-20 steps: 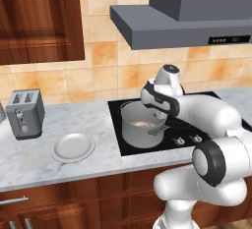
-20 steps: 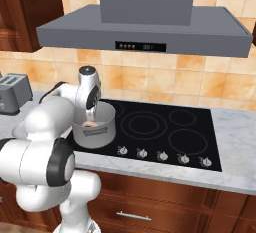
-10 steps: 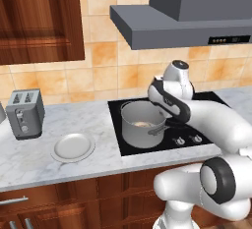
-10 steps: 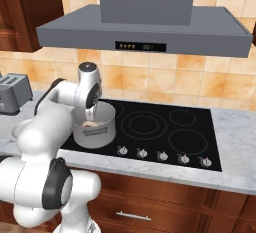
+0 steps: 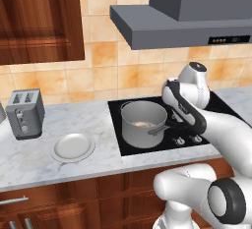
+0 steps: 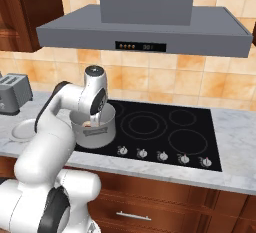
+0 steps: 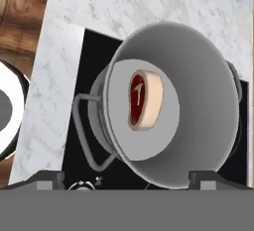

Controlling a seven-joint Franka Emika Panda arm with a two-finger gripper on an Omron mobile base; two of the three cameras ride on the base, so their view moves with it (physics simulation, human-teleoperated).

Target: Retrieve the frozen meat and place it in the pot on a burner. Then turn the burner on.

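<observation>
A grey toaster [image 5: 24,113] is seen standing upright on the marble desk [image 5: 74,125], at its left end against the tiled wall [image 5: 108,71]. A round white plate [image 5: 73,147] lies flat on the desk, right of the toaster and apart from it, near the front edge. A grey hood [image 6: 145,32] is mounted over the cooktop, with a small control panel on its front face. A row of silver knobs [image 6: 162,155] is set along the front strip of the cooktop. A wooden wall cabinet [image 5: 39,19] hangs upper left. Wooden base cabinets [image 6: 165,202] with a drawer handle [image 6: 132,216] are fitted below the desk.
</observation>
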